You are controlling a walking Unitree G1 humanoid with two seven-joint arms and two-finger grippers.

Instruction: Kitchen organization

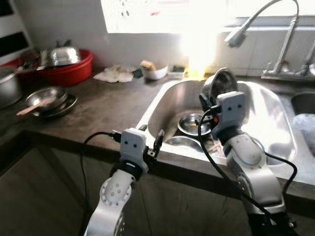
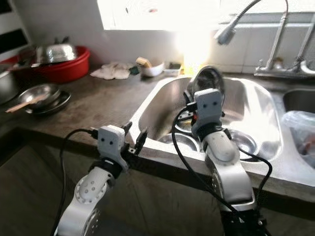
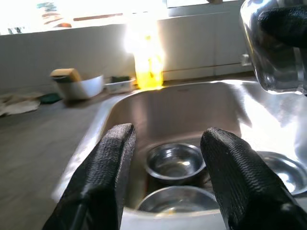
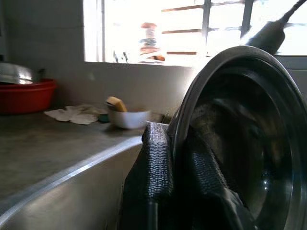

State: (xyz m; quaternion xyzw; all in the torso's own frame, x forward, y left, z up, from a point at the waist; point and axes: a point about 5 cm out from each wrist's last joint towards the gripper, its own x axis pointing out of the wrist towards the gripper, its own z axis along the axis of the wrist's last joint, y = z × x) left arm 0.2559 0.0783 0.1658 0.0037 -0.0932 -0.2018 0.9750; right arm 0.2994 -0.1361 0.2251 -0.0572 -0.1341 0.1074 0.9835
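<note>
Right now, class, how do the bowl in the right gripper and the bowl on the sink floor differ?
The held bowl is tipped on edge above the sink; the sink-floor bowl sits upright. The right gripper clamps the held bowl's rim; the other lies untouched. Both are shiny metal.

The dark stone-look countertop carried a red plastic basin by the wall, with stacked shallow steel dishes near its front edge and a crumpled white cloth further back. A small white bowl stood just beside the cloth, and the stainless steel sink was set into the counter with round steel bowls lying inside.
</note>
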